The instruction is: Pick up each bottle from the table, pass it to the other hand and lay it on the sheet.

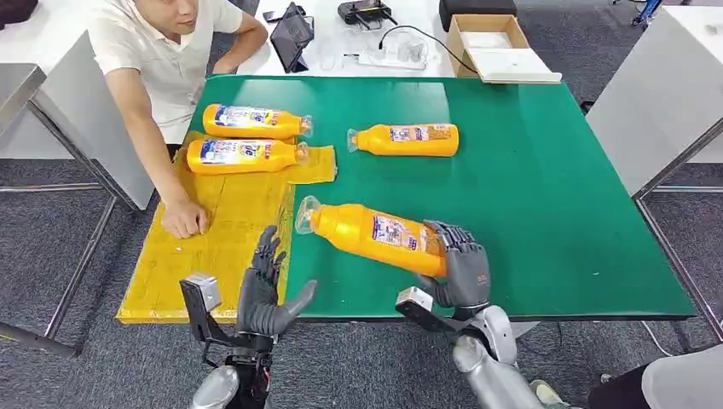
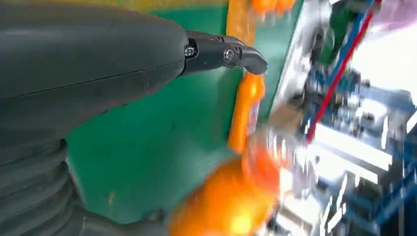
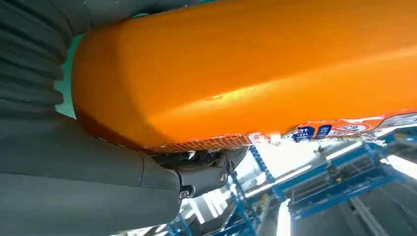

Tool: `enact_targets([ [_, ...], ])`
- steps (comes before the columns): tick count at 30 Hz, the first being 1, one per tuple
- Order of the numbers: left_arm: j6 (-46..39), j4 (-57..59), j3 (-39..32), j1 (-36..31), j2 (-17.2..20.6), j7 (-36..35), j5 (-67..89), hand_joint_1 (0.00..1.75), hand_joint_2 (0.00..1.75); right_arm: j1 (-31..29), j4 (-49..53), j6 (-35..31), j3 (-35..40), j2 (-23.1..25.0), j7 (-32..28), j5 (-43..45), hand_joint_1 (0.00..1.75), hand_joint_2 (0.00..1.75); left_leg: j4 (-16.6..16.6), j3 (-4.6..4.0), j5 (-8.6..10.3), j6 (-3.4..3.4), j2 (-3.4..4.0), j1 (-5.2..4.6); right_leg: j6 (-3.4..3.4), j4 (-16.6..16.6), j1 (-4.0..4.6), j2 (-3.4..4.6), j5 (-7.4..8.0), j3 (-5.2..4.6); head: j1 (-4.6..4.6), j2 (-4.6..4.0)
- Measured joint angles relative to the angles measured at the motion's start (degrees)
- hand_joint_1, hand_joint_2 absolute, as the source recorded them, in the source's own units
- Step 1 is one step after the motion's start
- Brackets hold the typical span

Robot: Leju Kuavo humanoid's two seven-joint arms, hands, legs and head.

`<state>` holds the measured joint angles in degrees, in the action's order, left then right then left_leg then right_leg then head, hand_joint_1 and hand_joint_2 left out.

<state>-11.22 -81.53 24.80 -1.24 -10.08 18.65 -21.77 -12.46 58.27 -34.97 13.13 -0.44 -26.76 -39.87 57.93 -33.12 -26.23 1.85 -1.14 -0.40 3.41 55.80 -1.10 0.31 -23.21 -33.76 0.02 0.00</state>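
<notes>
- Step: handover, judged mid-way. Right hand (image 1: pixel 460 264) clamped on base end of held bottle (image 1: pixel 375 234), lifted off desk (image 1: pixel 546 196), lying near-level, cap end pointing toward left hand.
- Left hand (image 1: pixel 266 294) empty, fingers apart, thumb out, raised just beside sheet's near edge; not touching bottle yet, near its cap.
- Right wrist view: orange body of bottle (image 3: pixel 255 64) pressed against palm, fingers (image 3: pixel 206 177) wrapped under.
- Next, as judged: bring cap end into left palm, close left fingers round neck/upper body, only then loosen right. Then lay on sheet (image 1: pixel 222 247).
- Two bottles (image 1: pixel 247 141) already on sheet's far end, side by side. One more bottle (image 1: pixel 405 139) on desk, cap end close to sheet, not yet done.
- In the way: person's fist (image 1: pixel 183 220) resting on sheet, mid-left, near free landing spot; arm across far side. Risk of bumping on the laydown.
- Beyond desk: box (image 1: pixel 490 47), tablet (image 1: pixel 292 34), cables; no bearing.
</notes>
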Motion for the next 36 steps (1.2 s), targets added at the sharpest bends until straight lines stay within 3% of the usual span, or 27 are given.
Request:
enact_targets([
  [5,8.35,-0.24,2.14,-0.43,0.26,-1.79,-5.43,0.00,1.75,0.03,-0.31,1.38,4.83,2.10,-7.44,2.12,1.75,1.75,0.00,-0.02,0.00,0.00,0.01,0.01,0.00,0.00,0.03,0.00,0.00,-0.08,0.02,0.00],
  [7,10.22,0.00,2.47,-1.04,0.26,-2.43,-7.83,0.00,1.75,0.23,-0.31,1.16,6.93,2.89,-9.61,3.82,1.61,1.75,0.00,-0.03,0.00,-0.01,-0.01,0.04,0.00,0.00,0.06,-0.01,0.00,-0.08,0.00,0.00],
  [8,10.69,0.21,2.56,-1.30,0.24,-2.96,-8.92,0.00,1.75,0.33,-0.29,1.13,7.85,3.31,-10.47,4.73,1.62,1.75,0.00,-0.04,0.01,-0.01,0.00,0.05,0.00,0.00,0.06,0.00,0.00,-0.08,0.00,0.00],
  [10,11.42,0.63,2.63,-1.69,0.22,-3.76,-11.57,0.00,1.75,0.57,-0.29,1.20,9.27,3.83,-11.12,6.13,1.75,1.75,0.00,-0.05,0.01,-0.01,0.01,0.05,0.00,0.00,0.06,0.00,0.00,-0.09,0.00,0.00],
  [21,13.61,1.55,1.97,-3.13,-1.88,2.62,-16.55,0.03,1.75,-0.02,-1.51,3.56,15.61,5.38,-11.36,12.35,1.75,1.75,0.00,-0.07,0.01,-0.01,0.00,0.05,-0.01,0.01,0.06,0.00,0.00,-0.09,0.02,-0.02],
  [22,13.34,1.53,1.90,-3.06,-2.01,3.15,-16.28,1.62,1.75,-0.12,-1.66,3.67,15.89,5.44,-11.36,12.57,1.75,1.75,0.00,-0.07,0.01,-0.01,0.00,0.05,-0.01,0.01,0.06,0.00,0.00,-0.09,0.00,0.00],
  [23,12.95,1.40,1.84,-2.94,-2.12,3.99,-15.77,1.75,1.75,-0.25,-1.82,3.78,16.24,5.51,-11.36,12.84,1.75,1.75,0.00,-0.08,0.01,-0.01,0.00,0.05,-0.01,0.01,0.06,0.00,0.00,-0.10,0.00,0.00],
  [27,11.09,0.38,1.71,-2.20,-2.34,6.50,-13.73,1.75,1.75,-0.96,-3.27,4.75,17.53,5.95,-11.36,13.79,1.73,1.75,0.00,-0.08,0.01,-0.01,0.01,0.05,-0.01,0.00,0.07,0.01,0.00,-0.12,0.00,0.00],
  [29,10.61,0.02,1.53,-1.86,-2.49,6.80,-13.42,1.75,1.75,-1.21,-3.92,5.09,17.84,6.12,-11.36,14.02,1.52,1.75,0.00,-0.08,0.01,-0.01,0.00,0.05,-0.01,0.00,0.07,0.00,0.00,-0.12,0.00,0.00],
  [32,10.09,-0.35,1.16,-1.51,-2.71,7.23,-13.27,1.75,1.75,-1.62,-4.92,5.46,18.45,6.51,-11.36,14.23,1.52,1.75,0.00,-0.07,0.01,-0.01,0.05,0.05,-0.01,0.00,0.07,0.02,0.00,-0.12,0.00,0.00],
  [33,10.09,-0.35,1.03,-1.49,-2.69,7.30,-13.20,1.75,1.75,-1.69,-5.12,5.64,18.56,6.58,-11.36,14.39,1.33,1.75,0.00,-0.07,0.01,-0.01,0.04,0.05,-0.01,0.00,0.07,0.02,0.00,-0.12,0.00,0.00],
  [34,10.09,-0.35,0.94,-1.50,-2.67,7.32,-13.18,1.75,1.75,-1.78,-5.31,5.88,18.69,6.69,-11.36,14.61,0.61,1.75,0.00,-0.08,0.01,-0.01,0.03,0.05,-0.01,0.01,0.07,0.01,0.00,-0.12,0.00,0.00],
  [35,10.13,-0.35,0.83,-1.50,-2.60,7.39,-13.20,1.75,1.75,-1.90,-5.51,5.96,18.80,6.84,-11.36,14.74,0.00,1.75,0.00,-0.07,0.01,-0.01,0.04,0.05,-0.01,0.01,0.07,0.02,0.00,-0.12,0.00,-0.02],
  [36,10.17,-0.35,0.79,-1.55,-2.51,7.56,-13.23,1.75,1.75,-2.04,-5.75,6.05,18.93,6.89,-11.36,14.85,0.00,1.75,0.00,-0.07,0.01,-0.01,0.05,0.05,-0.01,0.01,0.07,0.02,0.00,-0.12,0.00,-0.02],
])
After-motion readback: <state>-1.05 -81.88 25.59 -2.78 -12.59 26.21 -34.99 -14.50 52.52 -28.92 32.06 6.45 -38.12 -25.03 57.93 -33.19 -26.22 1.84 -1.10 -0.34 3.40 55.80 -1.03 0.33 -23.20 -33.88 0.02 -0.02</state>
